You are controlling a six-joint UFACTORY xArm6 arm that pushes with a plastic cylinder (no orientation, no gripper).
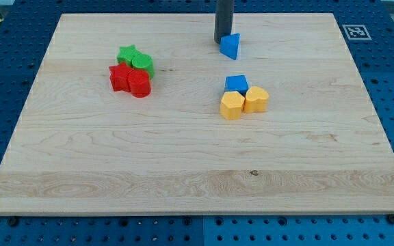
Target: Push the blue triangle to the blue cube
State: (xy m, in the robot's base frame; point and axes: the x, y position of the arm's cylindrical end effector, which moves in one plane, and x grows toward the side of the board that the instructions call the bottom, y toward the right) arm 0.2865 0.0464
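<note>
The blue triangle [230, 46] lies near the view's top, a little right of centre, on the wooden board [197, 157]. The blue cube [236, 84] sits below it, about a block's width of bare wood between them. My tip [222, 41] is at the end of the dark rod coming down from the view's top; it stands right at the triangle's upper left side, touching or nearly touching it.
Two yellow blocks [232, 106] [256, 100] sit against the blue cube's lower side. A cluster at the view's left holds a green star [128, 55], a green cylinder [143, 64], a red star [120, 77] and a red cylinder [139, 85].
</note>
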